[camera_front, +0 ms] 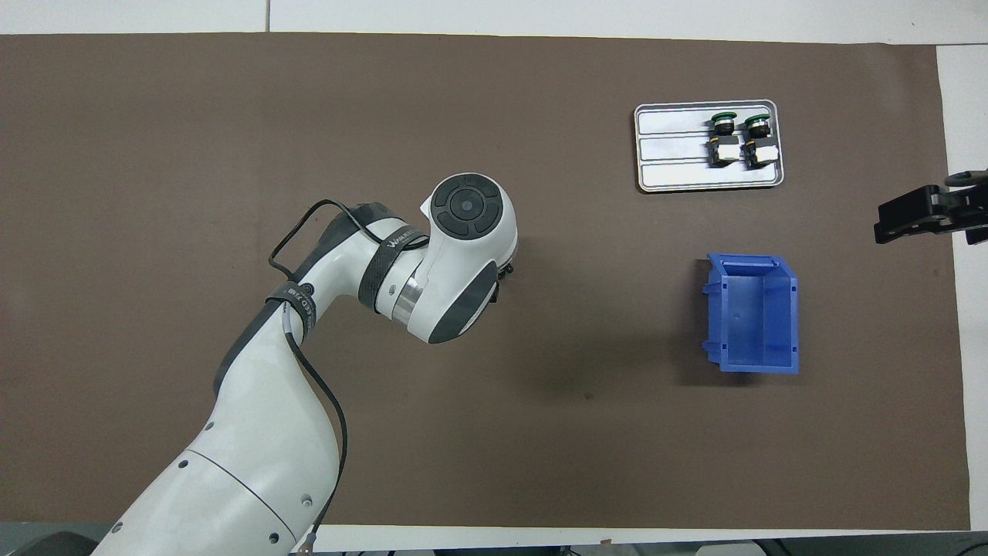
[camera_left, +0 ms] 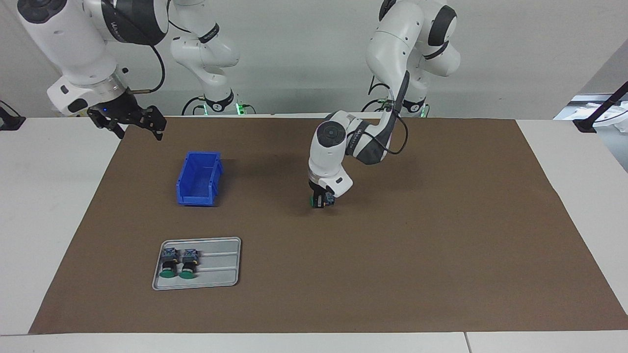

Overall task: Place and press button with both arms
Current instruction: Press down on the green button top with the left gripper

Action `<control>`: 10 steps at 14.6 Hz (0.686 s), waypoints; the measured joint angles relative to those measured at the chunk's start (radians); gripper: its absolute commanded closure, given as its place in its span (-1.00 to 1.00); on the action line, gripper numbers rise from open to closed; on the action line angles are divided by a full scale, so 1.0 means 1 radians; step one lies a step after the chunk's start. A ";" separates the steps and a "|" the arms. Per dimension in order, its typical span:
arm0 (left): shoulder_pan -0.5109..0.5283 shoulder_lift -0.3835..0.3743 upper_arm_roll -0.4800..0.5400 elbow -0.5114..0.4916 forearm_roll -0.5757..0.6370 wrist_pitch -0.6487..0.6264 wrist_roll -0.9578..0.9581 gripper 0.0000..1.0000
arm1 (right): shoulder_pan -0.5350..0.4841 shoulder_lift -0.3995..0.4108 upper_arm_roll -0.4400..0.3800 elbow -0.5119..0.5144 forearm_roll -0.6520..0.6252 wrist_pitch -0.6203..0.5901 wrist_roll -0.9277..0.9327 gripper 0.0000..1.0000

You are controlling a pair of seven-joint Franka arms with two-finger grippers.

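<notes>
My left gripper (camera_left: 321,201) is down at the brown mat in the middle of the table, shut on a button (camera_left: 314,200) with its green cap to one side and its blue-grey block (camera_left: 330,198) to the other. In the overhead view the left wrist (camera_front: 463,247) hides gripper and button. Two more buttons (camera_left: 169,264) (camera_left: 188,264) lie side by side in a grey tray (camera_left: 221,264), also seen from overhead (camera_front: 723,137) (camera_front: 756,139). My right gripper (camera_left: 132,125) hangs open and empty, raised over the mat's edge at the right arm's end (camera_front: 918,216).
A blue bin (camera_left: 196,200) stands empty on the mat, nearer to the robots than the tray (camera_front: 671,147); it shows in the overhead view too (camera_front: 752,363). The brown mat (camera_left: 441,245) covers most of the white table.
</notes>
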 measured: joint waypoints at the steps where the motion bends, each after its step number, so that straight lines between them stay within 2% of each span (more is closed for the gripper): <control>1: 0.001 -0.002 0.001 0.002 0.001 0.001 0.004 0.65 | 0.000 0.000 0.000 0.000 0.000 0.000 0.000 -0.97; 5: 0.030 -0.039 0.011 0.005 0.001 0.004 0.056 0.65 | 0.000 0.000 0.000 0.000 0.000 0.000 0.000 -0.97; 6: 0.045 -0.058 0.011 0.004 0.001 0.004 0.070 0.89 | 0.000 0.000 0.000 0.000 0.000 0.000 0.000 -0.97; 10: 0.089 -0.140 0.012 -0.028 -0.001 0.000 0.086 0.92 | 0.000 0.000 0.000 0.000 0.000 0.000 0.000 -0.97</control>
